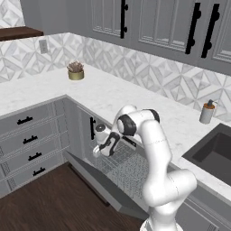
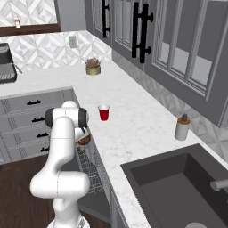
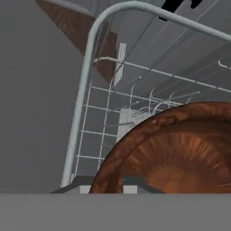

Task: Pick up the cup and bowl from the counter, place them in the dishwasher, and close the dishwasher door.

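**Mia:** Where is the bowl [image 3: 171, 153]?

**Sam:** It hangs just over the wire rack [image 3: 108, 122], and the gripper [image 2: 83, 139] seems to be clamped on it. It is round, shiny and dark brown.

**Mia:** How should it go in?

**Sam:** I think slow and straight down, so it sits flat between the thin grey wires and does not tip. Only then let go.

**Mia:** And the cup [image 2: 103, 112]?

**Sam:** It stands upright on the counter [image 2: 133, 124], just past the rack's edge. It is red with a white rim. The counter looks like smooth white stone.

**Mia:** The dishwasher door [image 1: 97, 182]?

**Sam:** Flat, grey, folded down below the rack.
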